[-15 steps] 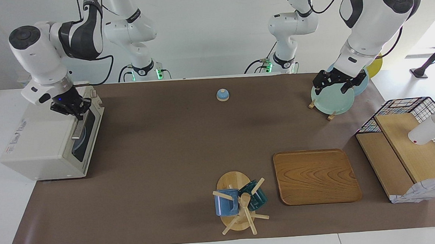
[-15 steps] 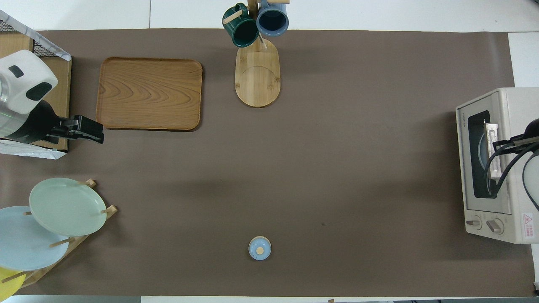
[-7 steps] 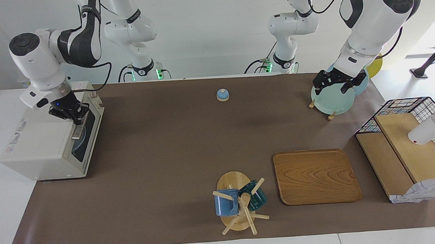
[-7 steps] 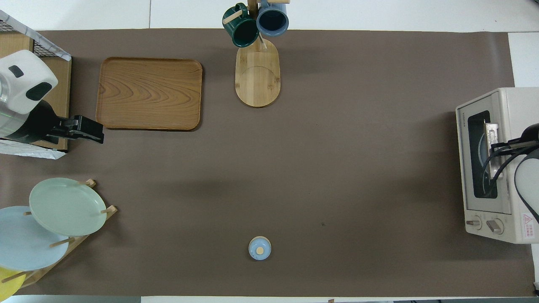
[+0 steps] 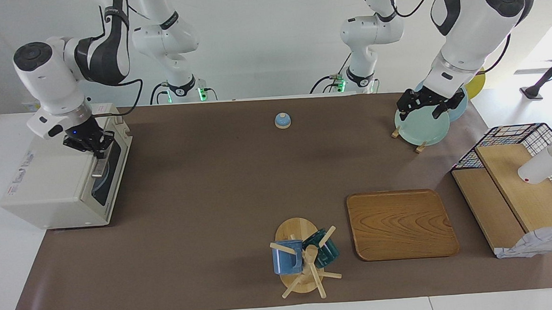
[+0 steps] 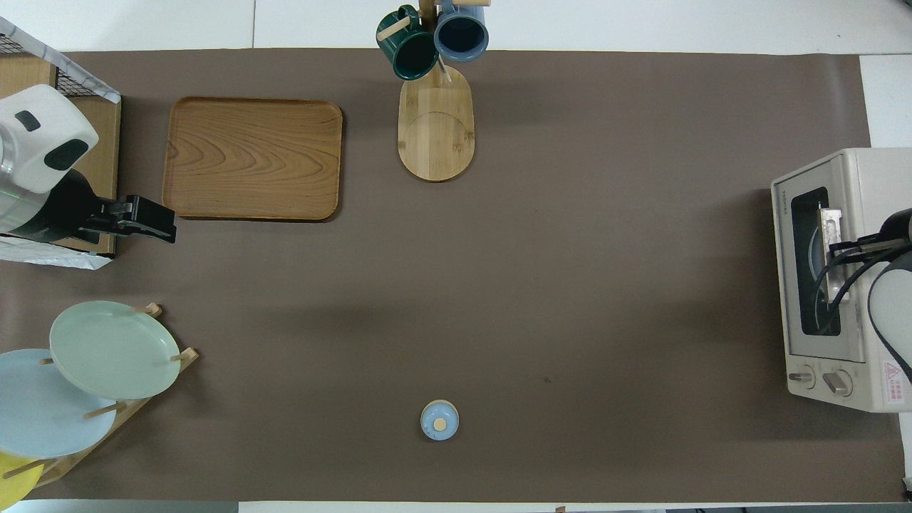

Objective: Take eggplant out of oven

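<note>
The cream-white oven [image 5: 51, 185] stands at the right arm's end of the table, its dark glass door [image 5: 107, 175] closed. It also shows in the overhead view [image 6: 855, 185]. The eggplant is hidden; only a pale round shape shows through the glass. My right gripper [image 5: 95, 148] is down at the top of the door, at the end of the metal bar handle [image 5: 98, 165] nearer the robots. In the overhead view its cables [image 6: 851, 251] cross the handle. My left gripper [image 5: 422, 111] waits, open and empty, between the plate rack and the wooden tray.
A rack with a green, a blue and a yellow plate stands at the left arm's end. Also there: a wooden tray [image 5: 400, 224], a mug tree with two mugs [image 5: 302, 257], a small blue bell [image 5: 282, 120], and a wire basket with a wooden shelf [image 5: 518, 185].
My right gripper has shifted slightly from over the door front toward the oven's top edge at the handle. The door has stayed closed. The left arm has not moved.
</note>
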Controlling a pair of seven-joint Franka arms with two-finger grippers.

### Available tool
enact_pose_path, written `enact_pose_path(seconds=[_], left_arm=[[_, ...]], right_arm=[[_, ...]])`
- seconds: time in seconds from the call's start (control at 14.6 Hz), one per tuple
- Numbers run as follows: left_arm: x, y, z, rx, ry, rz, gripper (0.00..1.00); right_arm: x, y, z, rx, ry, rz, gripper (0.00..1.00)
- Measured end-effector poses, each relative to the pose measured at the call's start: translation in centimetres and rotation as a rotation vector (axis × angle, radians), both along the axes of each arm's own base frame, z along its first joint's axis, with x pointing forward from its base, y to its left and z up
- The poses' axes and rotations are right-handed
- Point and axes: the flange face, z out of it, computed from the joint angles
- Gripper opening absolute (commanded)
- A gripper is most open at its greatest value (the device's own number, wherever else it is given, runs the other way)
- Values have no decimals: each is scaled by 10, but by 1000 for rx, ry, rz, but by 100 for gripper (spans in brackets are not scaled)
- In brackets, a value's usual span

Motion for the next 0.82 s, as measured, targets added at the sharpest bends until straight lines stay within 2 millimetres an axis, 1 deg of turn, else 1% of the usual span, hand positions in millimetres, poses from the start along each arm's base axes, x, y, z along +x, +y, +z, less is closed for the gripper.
enact_pose_path(seconds=[0.07,0.21,0.41,0.69,0.82], left_arm=[[0,0,0,0,0,0,100],[0,0,0,0,0,0,100],[0,0,0,0,0,0,100],[0,0,0,0,-1,0,100],[0,0,0,0,-1,0,100]], right_arm=[[1,6,-1,0,2,4,0],[3,27,-6,1,7,1,0],[4,61,-22,6,1,9,0],[2,84,-44,30,-22,30,0],[3,96,-59,40,-28,29,0]])
